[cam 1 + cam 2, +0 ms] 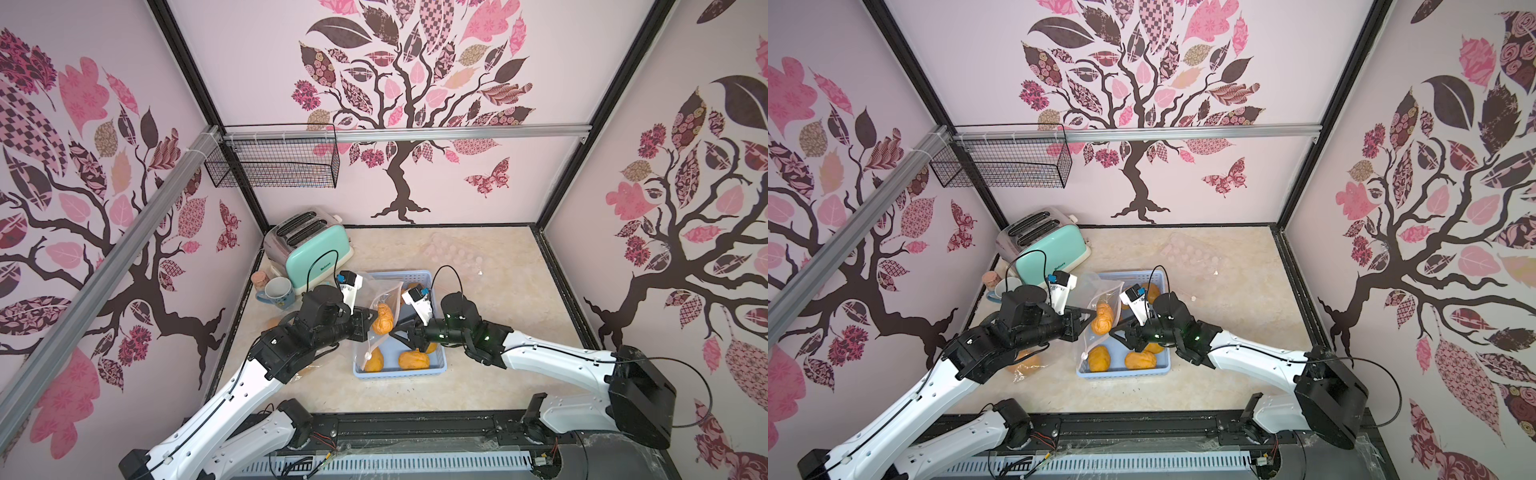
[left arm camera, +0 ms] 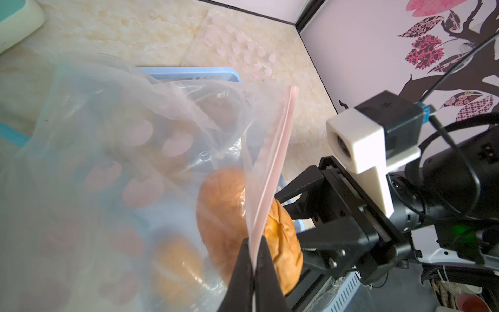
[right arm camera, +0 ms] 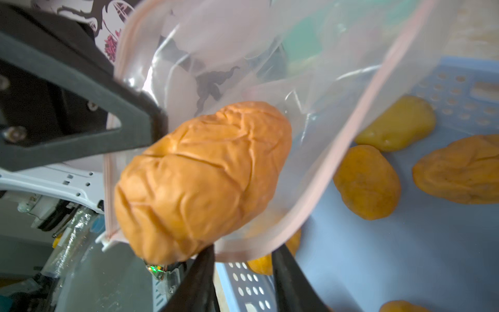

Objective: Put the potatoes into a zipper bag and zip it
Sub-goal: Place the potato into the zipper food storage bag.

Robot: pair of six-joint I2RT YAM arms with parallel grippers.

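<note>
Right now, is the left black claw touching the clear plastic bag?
Touching: left wrist view shows the left gripper pinching the clear zipper bag by its pink strip.

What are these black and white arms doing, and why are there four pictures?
They are two robot arms on a table. Two pictures look down from above and show nearly the same scene. The other two come from small cameras on each arm's wrist. On the table stand a mint toaster, a mug and a blue basket with orange potatoes. The left gripper pinches the pink edge of a clear zipper bag, holding it up over the basket. The right gripper, jaws apart, sits at the bag's mouth beside a wrinkled potato resting there.
</note>
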